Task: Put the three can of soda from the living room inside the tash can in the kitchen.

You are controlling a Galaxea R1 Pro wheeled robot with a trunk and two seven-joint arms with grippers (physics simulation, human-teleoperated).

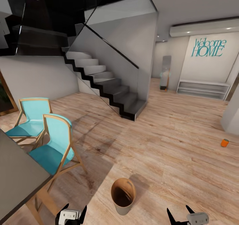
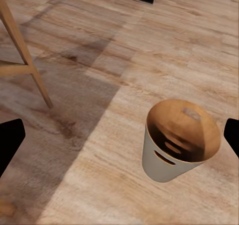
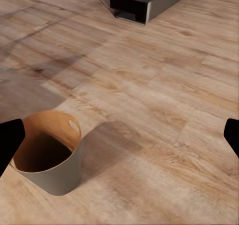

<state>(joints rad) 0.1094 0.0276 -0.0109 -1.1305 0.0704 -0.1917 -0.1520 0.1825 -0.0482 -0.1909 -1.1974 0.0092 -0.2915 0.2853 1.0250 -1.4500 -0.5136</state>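
The left gripper [image 1: 70,215] and right gripper [image 1: 186,216] hang low in front of the robot, fingers spread wide and holding nothing, probably because no can has been reached. Between them, just ahead, stands the small round grey bin with a coppery brown inside [image 1: 123,195], upright on the light wood plank floor [image 1: 172,135], its mouth open to take cans. Well beyond the right gripper, further to its right, an orange soda can [image 1: 225,142] sits on the floor.
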